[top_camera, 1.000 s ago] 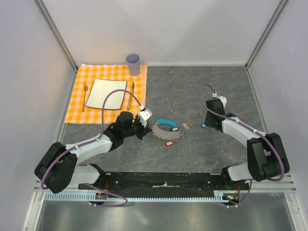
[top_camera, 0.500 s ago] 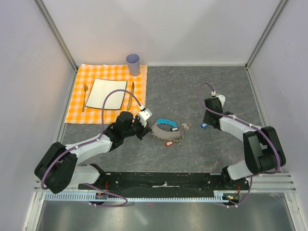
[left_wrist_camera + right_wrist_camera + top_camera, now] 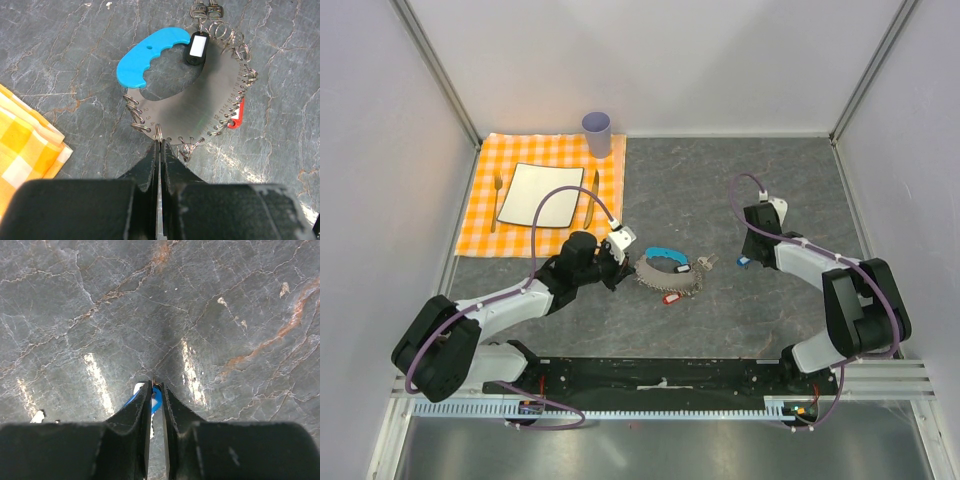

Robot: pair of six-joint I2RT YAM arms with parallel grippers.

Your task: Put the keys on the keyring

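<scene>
The keyring point(image 3: 670, 274) lies mid-table: a grey loop edged with wire rings point(image 3: 200, 107) and a cyan clasp point(image 3: 150, 55). A red-tagged key point(image 3: 236, 116), a black tag point(image 3: 196, 47) and silver keys point(image 3: 205, 7) hang on it. My left gripper point(image 3: 159, 145) is shut on a wire ring at its near edge point(image 3: 632, 270). To the right, a blue-tagged key point(image 3: 742, 262) lies apart on the table. My right gripper point(image 3: 157, 386) has come down over it point(image 3: 749, 257). Its jaws stand narrow, and the blue tag point(image 3: 156, 398) fills the gap at the tips.
An orange checked cloth point(image 3: 480, 225) covers the back left, its corner in the left wrist view point(image 3: 25, 145). On it are a white plate point(image 3: 540, 193), a fork point(image 3: 498, 200) and a knife point(image 3: 593, 190). A purple cup point(image 3: 597, 133) stands behind. Walls close in on three sides.
The right gripper's jaws have narrowed around the blue-tagged key and its arm has edged slightly left. The left arm and the keyring have not moved.
</scene>
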